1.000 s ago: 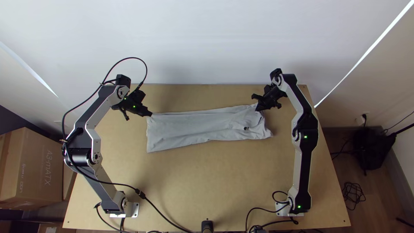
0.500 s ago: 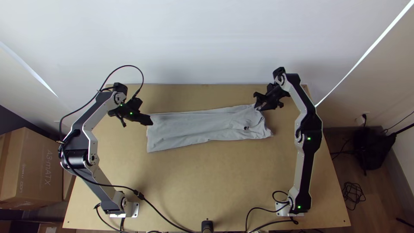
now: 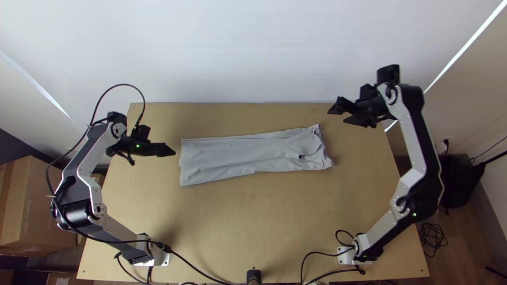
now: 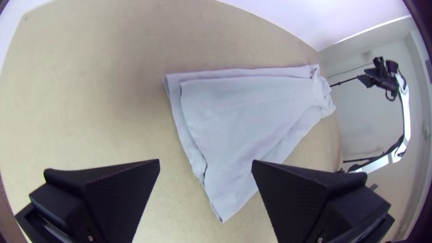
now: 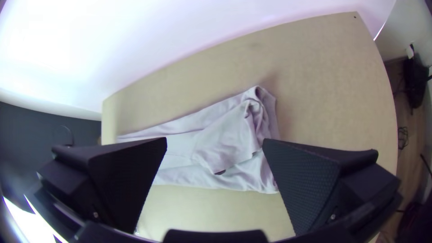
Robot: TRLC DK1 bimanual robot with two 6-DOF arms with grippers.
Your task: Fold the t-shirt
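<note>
Shirt [image 3: 248,154] laid crosswise on the far part of the bench [image 3: 253,221], folded to a long, narrow strip. Left end fairly flat, layer edges slightly offset; right end bunched, small flap turned over, dark spot by it.

Handling, as judged: light, limp, thin knit; not fragile, not slippery, but layers easily dragged apart or creased. No stiffness to be counted on; support at 2 points preferred for any long carry. Best hold: the left end's corners, all layers pinched together. The right end is better smoothed first, since the bunch could be locked into the next fold.

Left tool [image 4: 205,161] spread, nothing pinched; held just beyond the shirt's left end, pointed inward. Left arm [image 3: 79,214] bent, elbow carried outward. Right tool [image 5: 215,139] also spread and empty, held apart from the bunched end, aimed inward. Right arm [image 3: 422,198] bent, elbow out past the bench's side.
</note>
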